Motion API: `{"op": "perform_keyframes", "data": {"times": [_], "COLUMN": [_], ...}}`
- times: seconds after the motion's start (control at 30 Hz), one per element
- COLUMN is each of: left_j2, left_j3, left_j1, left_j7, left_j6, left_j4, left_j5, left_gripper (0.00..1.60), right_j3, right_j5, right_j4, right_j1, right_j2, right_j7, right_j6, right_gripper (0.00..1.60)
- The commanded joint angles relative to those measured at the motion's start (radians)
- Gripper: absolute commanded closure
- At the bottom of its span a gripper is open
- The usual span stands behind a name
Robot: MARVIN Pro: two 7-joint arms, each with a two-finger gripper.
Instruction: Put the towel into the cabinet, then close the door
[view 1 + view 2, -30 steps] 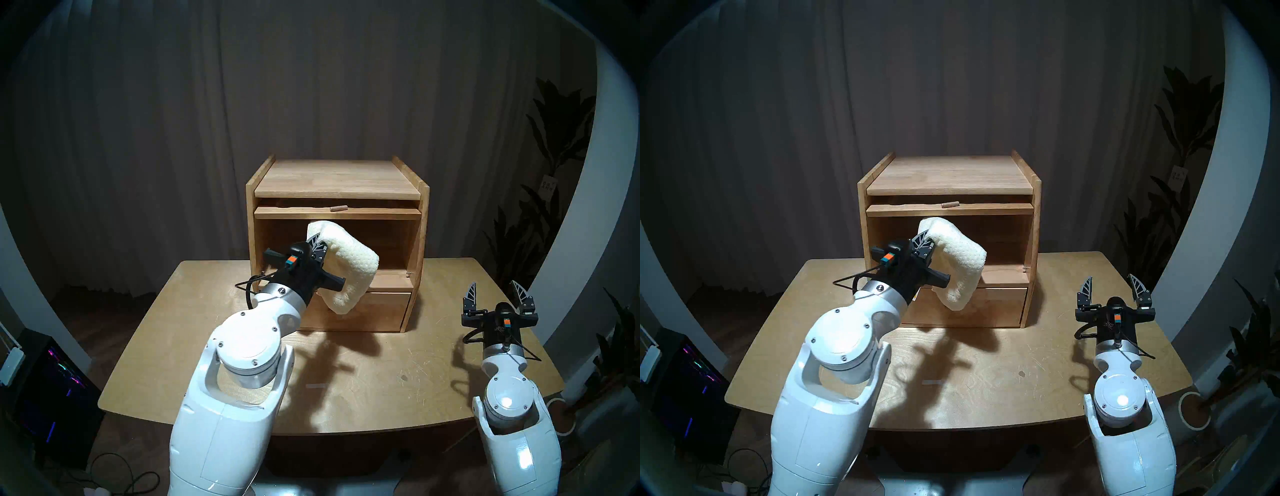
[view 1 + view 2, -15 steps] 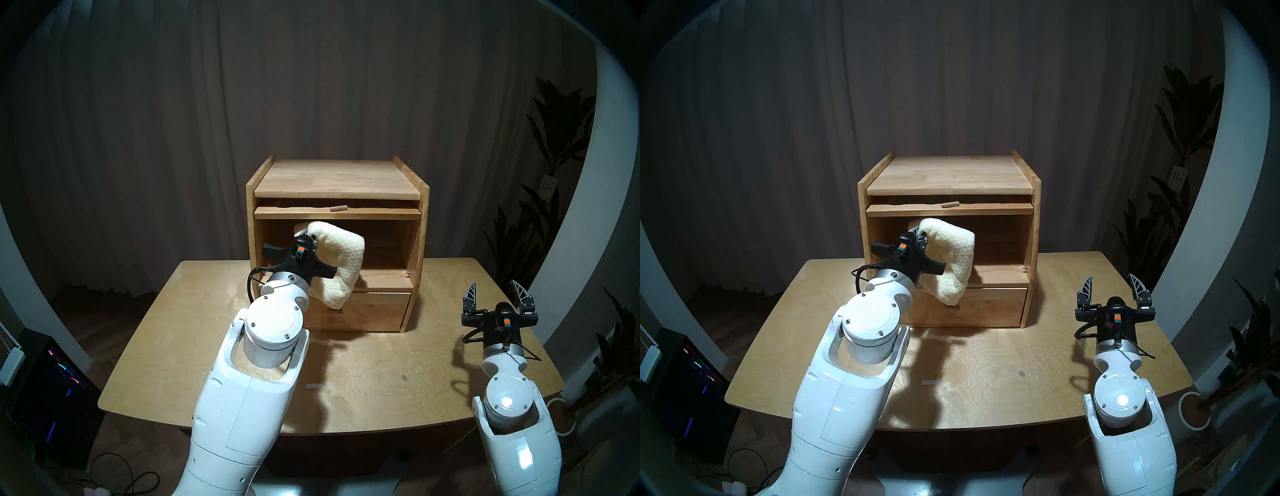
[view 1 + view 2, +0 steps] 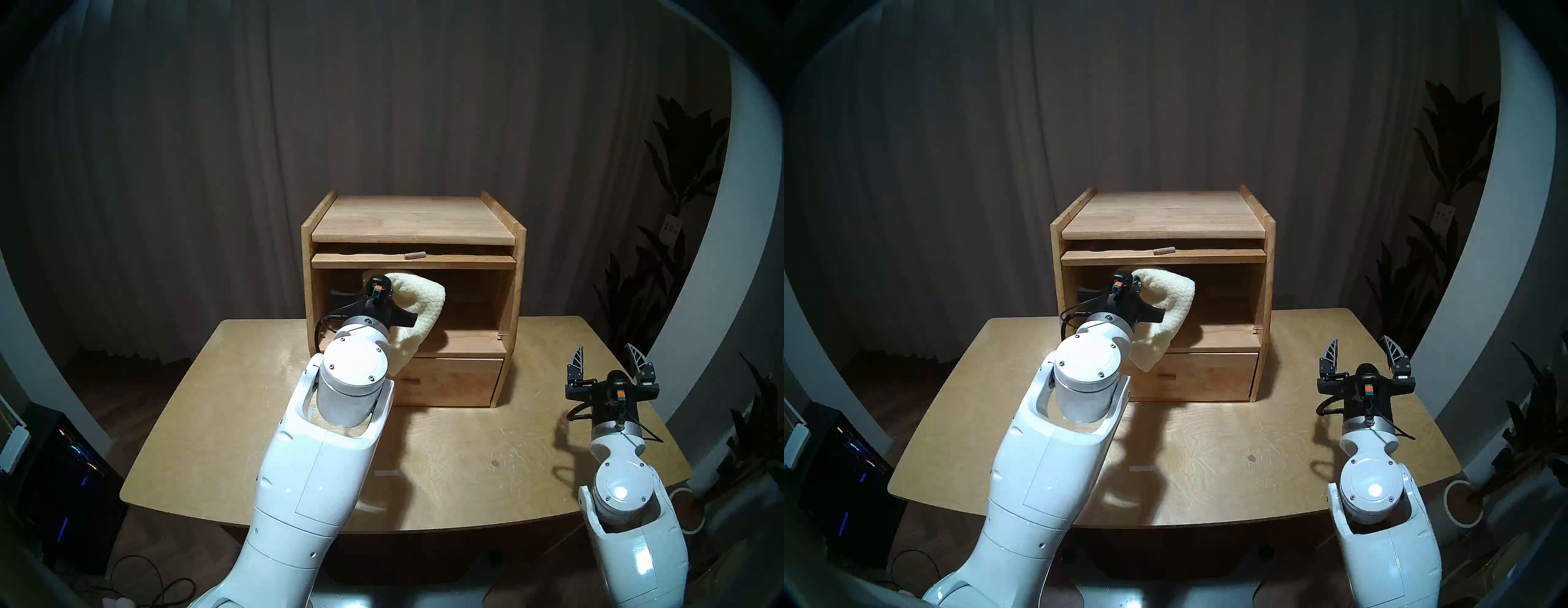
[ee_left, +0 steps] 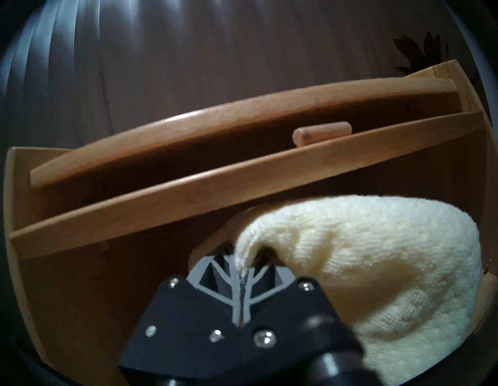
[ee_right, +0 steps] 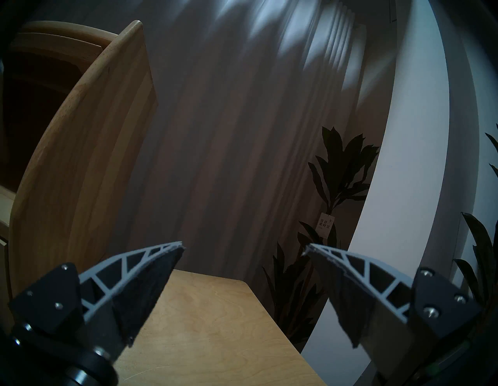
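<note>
The towel (image 3: 418, 303) is only partly in: its upper fold sits inside the mouth of the cabinet (image 3: 413, 220) at frame centre, its lower end drooping over the drawer front. The door (image 3: 413, 260), apparently slid up under the top, is unclosed. The left end effector (image 4: 239, 272) reaches level into the opening, pinching the towel's edge; the right end effector (image 3: 607, 361), lower right, hovers wide and empty above the table (image 3: 488, 458).
</note>
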State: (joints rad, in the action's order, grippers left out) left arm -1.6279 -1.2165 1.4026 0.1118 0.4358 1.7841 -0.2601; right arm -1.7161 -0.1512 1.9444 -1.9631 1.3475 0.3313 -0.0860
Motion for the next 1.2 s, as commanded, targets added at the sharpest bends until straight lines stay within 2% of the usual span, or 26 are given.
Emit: {"op": "perform_keyframes", "data": {"times": [0.0, 0.23, 0.5, 0.53, 0.57, 0.67, 0.77, 0.87, 0.93, 0.97, 1.0, 1.03, 1.17], "left_j2": [-0.041, -0.070, -0.125, -0.120, -0.137, -0.149, -0.082, -0.040, -0.024, -0.010, -0.007, 0.008, 0.016], "left_j3": [0.001, -0.036, -0.066, -0.065, -0.069, -0.042, 0.054, 0.110, 0.125, 0.155, 0.156, 0.189, 0.187], "left_j1": [-0.115, -0.159, -0.240, -0.228, -0.256, -0.271, -0.174, -0.119, -0.097, -0.078, -0.073, -0.049, -0.023], "left_j7": [0.044, 0.085, 0.152, 0.160, 0.177, 0.230, 0.257, 0.253, 0.238, 0.254, 0.254, 0.288, 0.355], "left_j6": [0.010, 0.022, 0.022, 0.013, 0.016, 0.008, 0.022, 0.017, 0.022, 0.026, 0.026, 0.027, 0.006], "left_j4": [-0.047, -0.103, -0.224, -0.220, -0.257, -0.302, -0.225, -0.179, -0.159, -0.135, -0.131, -0.099, -0.083], "left_j5": [0.031, 0.056, 0.077, 0.080, 0.082, 0.085, 0.148, 0.170, 0.182, 0.193, 0.197, 0.206, 0.207], "left_gripper": [1.60, 1.60, 1.60, 1.60, 1.60, 1.60, 1.60, 1.60, 1.60, 1.60, 1.60, 1.60, 1.60], "right_j3": [0.001, 0.002, 0.003, 0.003, 0.003, 0.003, 0.003, 0.003, 0.004, 0.004, 0.004, 0.004, 0.004], "right_j5": [-0.001, 0.000, 0.002, 0.002, 0.002, 0.004, 0.005, 0.005, 0.005, 0.006, 0.006, 0.007, 0.009], "right_j4": [0.022, 0.023, 0.026, 0.027, 0.029, 0.035, 0.038, 0.036, 0.035, 0.035, 0.035, 0.036, 0.041], "right_j1": [0.002, 0.002, 0.000, -0.001, -0.002, -0.006, -0.008, -0.008, -0.007, -0.007, -0.007, -0.008, -0.011], "right_j2": [-0.002, -0.004, -0.006, -0.007, -0.007, -0.008, -0.009, -0.010, -0.010, -0.011, -0.011, -0.012, -0.013], "right_j7": [0.000, 0.002, 0.004, 0.004, 0.004, 0.004, 0.003, 0.005, 0.005, 0.006, 0.006, 0.006, 0.005], "right_j6": [-0.004, -0.004, -0.004, -0.004, -0.003, 0.000, 0.002, 0.001, 0.000, 0.000, 0.000, 0.000, 0.005], "right_gripper": [0.00, 0.00, 0.00, 0.00, 0.00, 0.00, 0.00, 0.00, 0.00, 0.00, 0.00, 0.00, 0.00]}}
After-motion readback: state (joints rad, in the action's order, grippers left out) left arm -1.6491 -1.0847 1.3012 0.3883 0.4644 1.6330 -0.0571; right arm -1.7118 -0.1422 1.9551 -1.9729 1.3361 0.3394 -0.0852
